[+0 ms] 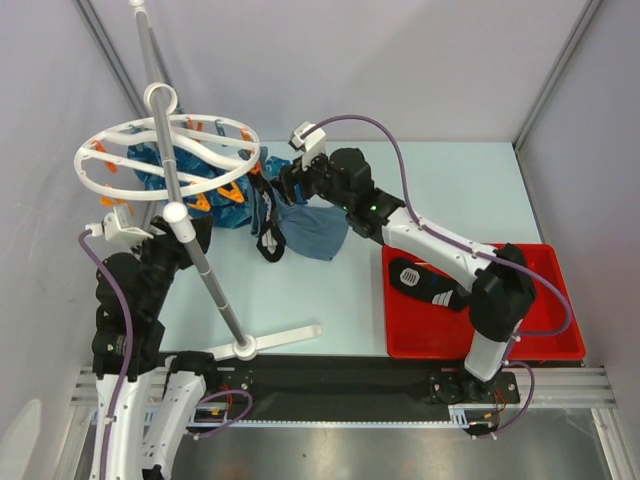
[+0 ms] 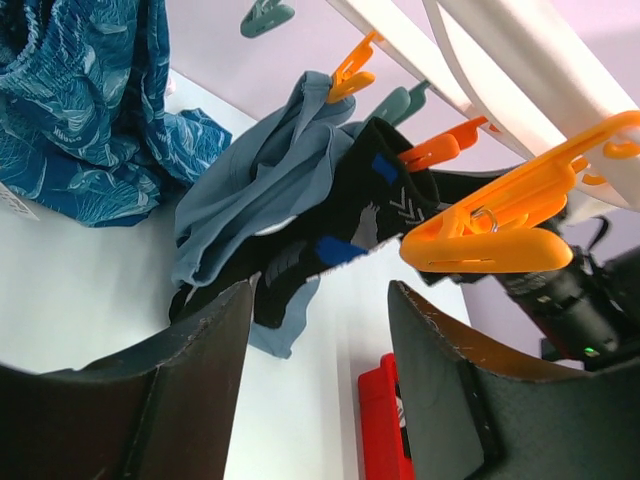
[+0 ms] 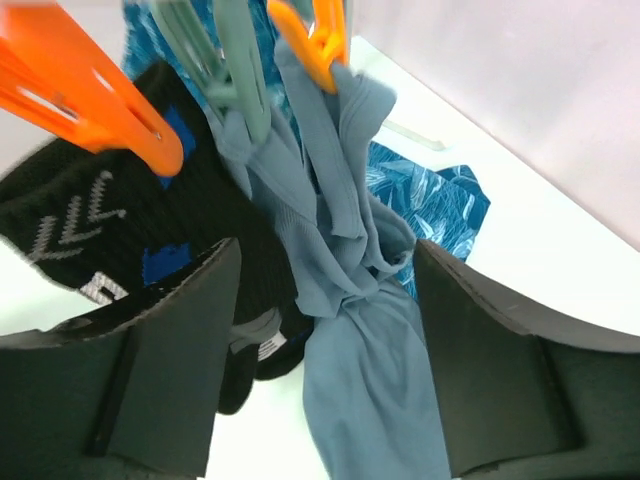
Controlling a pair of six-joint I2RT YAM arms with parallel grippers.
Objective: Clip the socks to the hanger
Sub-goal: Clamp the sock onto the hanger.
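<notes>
Sock one [image 3: 90,220] hangs from the hanger [image 1: 80,155], an orange clip [image 3: 110,105] biting its top edge. Just beside it hangs a grey-blue cloth [image 3: 350,330]. Sock two [image 1: 425,282] lies in the red tray [image 1: 560,300] on the desk, well apart from the hanger.

Right claw [image 3: 322,260] is spread, nothing pinched, with sock one and the cloth hanging just beyond its fingers. Left claw [image 2: 320,300] is also spread and empty, below a free orange clip [image 2: 490,235].

Step looks like letting go after clipping. To do it well, back the right claw straight out so the fingers don't snag the cloth or tug the sock loose, then go for the tray.

Only the top view clearly shows sock two, the tray and both arms around the hanger. The right wrist view shows the clip's bite on the sock up close. The left wrist view shows the free clip, probably the next slot.
</notes>
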